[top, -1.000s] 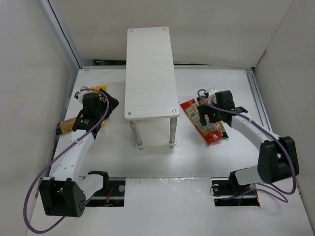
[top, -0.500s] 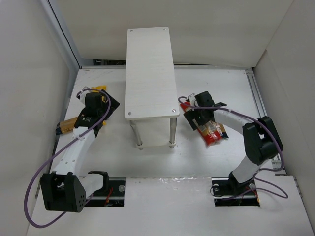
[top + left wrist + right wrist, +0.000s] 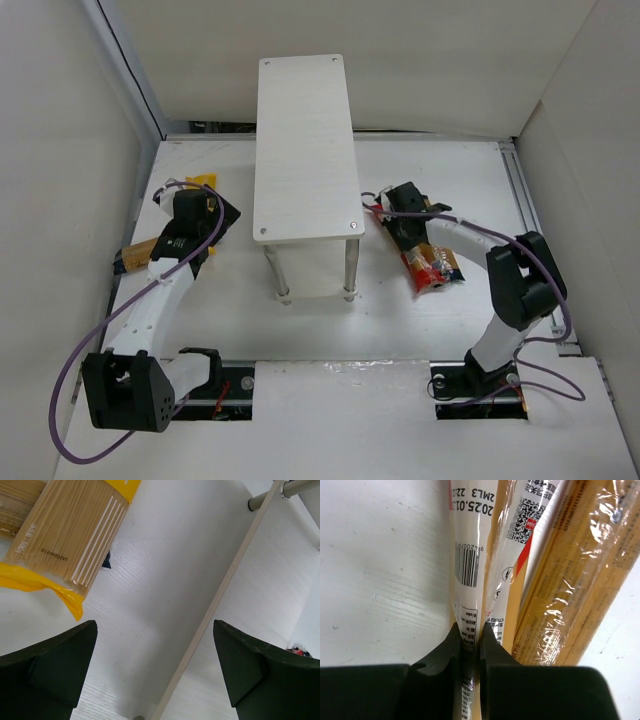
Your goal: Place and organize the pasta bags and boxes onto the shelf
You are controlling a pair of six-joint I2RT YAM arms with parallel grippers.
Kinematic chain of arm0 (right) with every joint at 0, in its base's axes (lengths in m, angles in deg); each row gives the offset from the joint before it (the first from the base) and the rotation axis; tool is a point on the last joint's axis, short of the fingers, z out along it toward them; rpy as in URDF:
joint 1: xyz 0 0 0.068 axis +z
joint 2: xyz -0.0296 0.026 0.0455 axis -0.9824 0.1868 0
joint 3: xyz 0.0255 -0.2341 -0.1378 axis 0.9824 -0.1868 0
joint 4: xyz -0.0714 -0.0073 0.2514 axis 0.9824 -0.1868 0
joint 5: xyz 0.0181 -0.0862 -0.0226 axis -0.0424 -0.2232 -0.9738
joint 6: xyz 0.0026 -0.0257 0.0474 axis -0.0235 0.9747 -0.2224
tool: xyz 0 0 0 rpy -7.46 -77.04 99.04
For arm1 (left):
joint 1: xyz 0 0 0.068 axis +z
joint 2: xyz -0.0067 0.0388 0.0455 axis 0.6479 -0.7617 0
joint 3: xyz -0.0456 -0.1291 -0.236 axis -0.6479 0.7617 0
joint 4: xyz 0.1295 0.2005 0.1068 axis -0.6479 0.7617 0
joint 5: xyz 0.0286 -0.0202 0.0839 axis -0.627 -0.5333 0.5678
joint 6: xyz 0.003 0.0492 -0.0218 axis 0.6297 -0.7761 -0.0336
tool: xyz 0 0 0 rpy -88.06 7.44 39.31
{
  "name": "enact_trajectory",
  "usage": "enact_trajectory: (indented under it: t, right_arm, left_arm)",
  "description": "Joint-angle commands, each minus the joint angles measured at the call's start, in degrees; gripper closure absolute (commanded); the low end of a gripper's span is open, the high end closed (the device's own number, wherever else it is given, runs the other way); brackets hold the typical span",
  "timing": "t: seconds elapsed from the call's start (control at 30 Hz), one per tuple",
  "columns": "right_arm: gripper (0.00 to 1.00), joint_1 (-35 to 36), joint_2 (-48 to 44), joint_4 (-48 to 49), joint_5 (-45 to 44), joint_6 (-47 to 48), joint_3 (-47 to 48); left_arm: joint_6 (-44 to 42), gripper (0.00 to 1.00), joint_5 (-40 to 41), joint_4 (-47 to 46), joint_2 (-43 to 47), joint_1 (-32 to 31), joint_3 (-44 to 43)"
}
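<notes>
The shelf point(image 3: 305, 150) stands mid-table, its lower board edge point(image 3: 220, 595) crossing the left wrist view. A red pasta bag with a white label point(image 3: 428, 265) lies right of the shelf. My right gripper point(image 3: 398, 218) sits at its middle, shut on a fold of the white-labelled film point(image 3: 469, 565). A golden pack in clear wrap point(image 3: 575, 580) lies against it. On the left, my left gripper point(image 3: 195, 218) hovers open over bare table point(image 3: 155, 680). A yellow-ended spaghetti bag point(image 3: 70, 535) lies just beyond it, and a golden-brown pack point(image 3: 135, 257) pokes out under the arm.
White walls close in the table on the left, back and right. A silver shelf leg point(image 3: 295, 487) stands near the left gripper. A metal rail point(image 3: 525, 200) runs along the right edge. The arm bases point(image 3: 200, 375) sit at the near edge.
My right gripper moved left toward the shelf along the red bag and closed from open onto its film. The left arm has barely moved and stays open.
</notes>
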Motion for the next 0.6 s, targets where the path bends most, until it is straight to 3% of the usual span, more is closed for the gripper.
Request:
enact_trajectory:
  t: [0.0,0.17,0.27,0.3,0.37,0.4,0.57]
  right_arm:
    - [1.0,-0.5,-0.7,0.3,-0.2,-1.7,-1.6]
    - [1.0,-1.4,-10.3,7.2,2.6,0.8,-5.2]
    - [1.0,-5.3,-20.1,18.9,15.6,4.9,-9.5]
    - [1.0,-6.7,-22.0,22.2,26.2,6.2,-10.4]
    - [1.0,-9.3,-24.1,25.5,36.6,8.9,-9.1]
    - [1.0,-9.3,-24.1,25.5,36.7,9.9,-7.6]
    - [1.0,-8.0,-18.5,25.5,55.0,16.3,-0.5]
  left_arm:
    - [-0.8,0.0,1.3,0.7,1.6,-0.3,-2.2]
    - [-0.2,0.0,1.3,0.1,2.6,-0.3,-2.2]
    - [-0.2,0.0,1.3,-0.5,3.2,-0.3,-1.6]
    - [-0.2,0.0,0.8,-0.5,3.2,-0.3,-1.6]
    - [-0.2,0.0,0.8,-0.5,3.2,-0.3,-1.6]
    - [-0.2,0.0,0.8,-0.5,3.2,-0.3,-1.6]
    - [-0.9,0.0,0.3,-0.5,3.2,-0.3,-1.6]
